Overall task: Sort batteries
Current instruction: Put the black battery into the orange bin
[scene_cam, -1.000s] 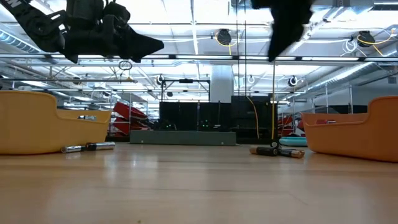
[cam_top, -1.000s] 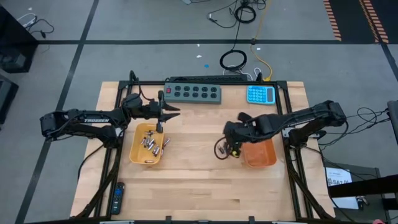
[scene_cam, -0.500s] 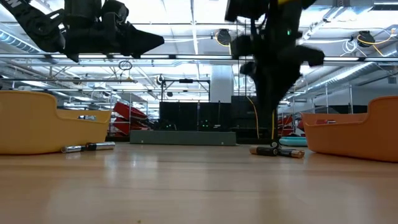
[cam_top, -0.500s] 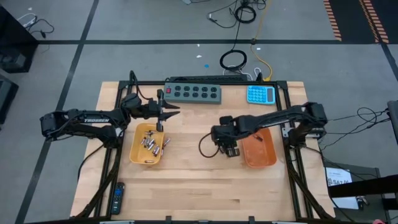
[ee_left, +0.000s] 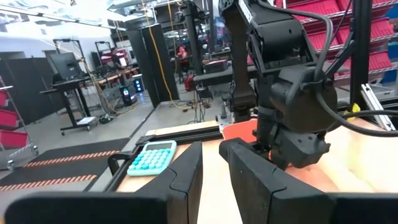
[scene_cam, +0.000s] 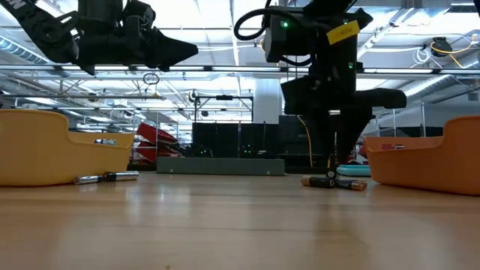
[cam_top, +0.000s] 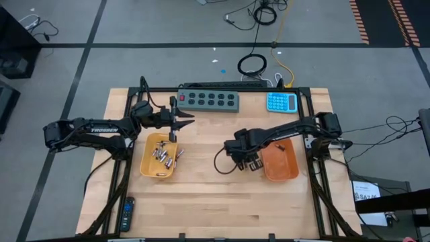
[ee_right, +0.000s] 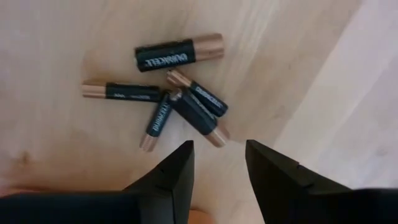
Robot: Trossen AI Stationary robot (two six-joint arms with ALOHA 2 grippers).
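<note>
Jaws on the right gripper (ee_right: 216,163) stand parted with nothing between them, hanging just above a loose pile of dark copper-ended batteries (ee_right: 180,99) on the bare table (cam_top: 201,195). From the wrist camera the pile lies straight ahead of the fingertips (ee_right: 181,155), slightly off toward one finger. The nearest cell (ee_right: 198,116) lies diagonally, its axis running obliquely across the gap, so wrist roll is probably needed before closing across its width. A thicker cell (ee_right: 178,53) sits farthest out, lying crosswise, apart from the tangle. Three thinner ones touch or overlap at their ends, so grabbing one may drag a neighbour.

In the high view this gripper (cam_top: 245,158) hovers just beside the orange tray (cam_top: 289,168), on its side toward the table centre. The low view shows the pile (scene_cam: 334,181) lying flat on the wood near that tray (scene_cam: 427,165).

Left gripper (cam_top: 176,128) waits over the far edge of the yellow tray (cam_top: 146,165), which already holds several silvery batteries (cam_top: 161,153); its fingers (ee_left: 249,174) are nearly together, a thin gap left, holding nothing visible. Two more cells (scene_cam: 105,178) lie on the table beside that tray.

Right arm is clearly nearer the dark pile; next move looks like a straight drop onto the nearest cell.
</note>
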